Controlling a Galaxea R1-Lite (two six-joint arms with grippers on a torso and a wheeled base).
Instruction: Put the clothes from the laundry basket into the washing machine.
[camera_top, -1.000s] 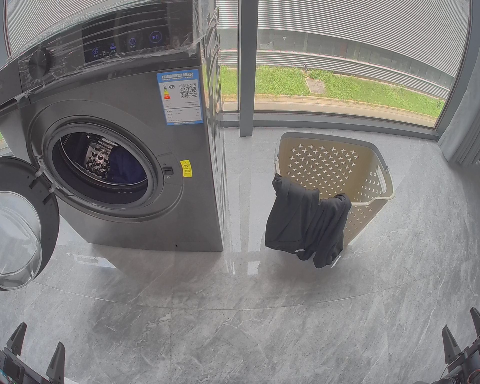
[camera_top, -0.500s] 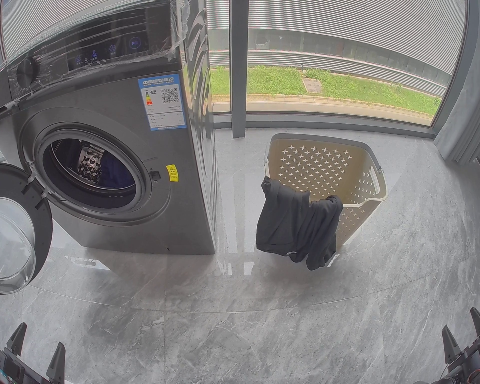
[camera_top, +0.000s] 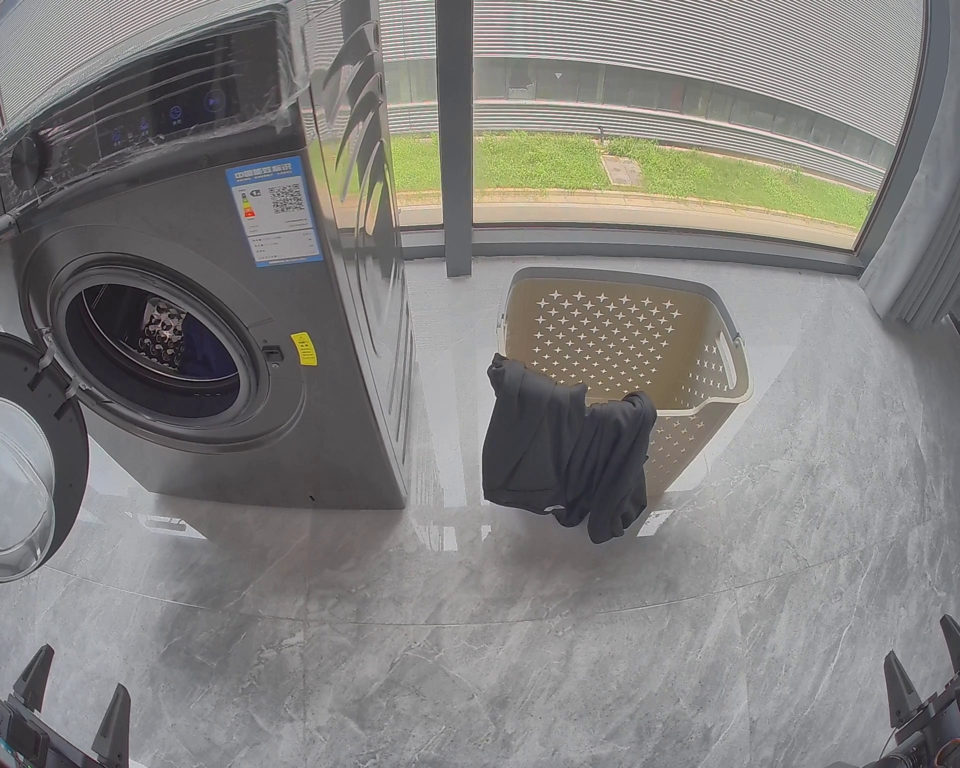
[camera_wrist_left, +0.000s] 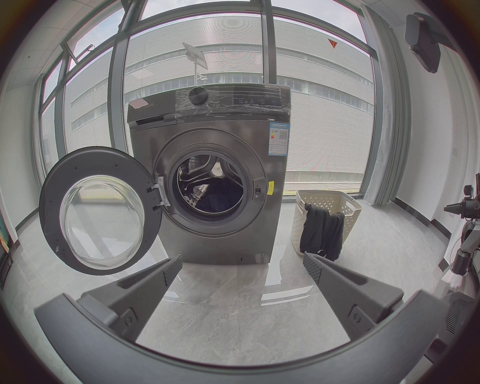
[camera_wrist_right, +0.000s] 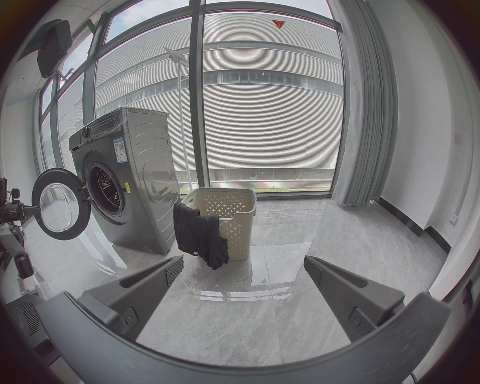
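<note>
A grey front-loading washing machine (camera_top: 200, 330) stands at the left with its round door (camera_top: 30, 460) swung open. Dark clothes (camera_top: 195, 350) lie in the drum. To its right a beige laundry basket (camera_top: 700, 330) stands on the floor, and a black garment (camera_top: 560, 455) hangs over its near rim. My left gripper (camera_top: 82, 672) is low at the near left, open and holding nothing. My right gripper (camera_top: 918, 640) is at the near right, also open, far from the basket. The left wrist view faces the machine (camera_wrist_left: 220, 165). In the right wrist view the basket (camera_wrist_right: 235, 210) stands beyond the open gripper (camera_wrist_right: 242, 260).
A glass window wall with a dark pillar (camera_top: 455, 140) runs behind the machine and basket. A grey curtain (camera_top: 920, 250) hangs at the far right. Grey tiled floor (camera_top: 500, 650) stretches between the grippers and the basket. The open door juts out toward my left side.
The whole head view has slid left, so I have moved sideways to the right; machine, basket and garment keep their places relative to each other. Both grippers look unchanged.
</note>
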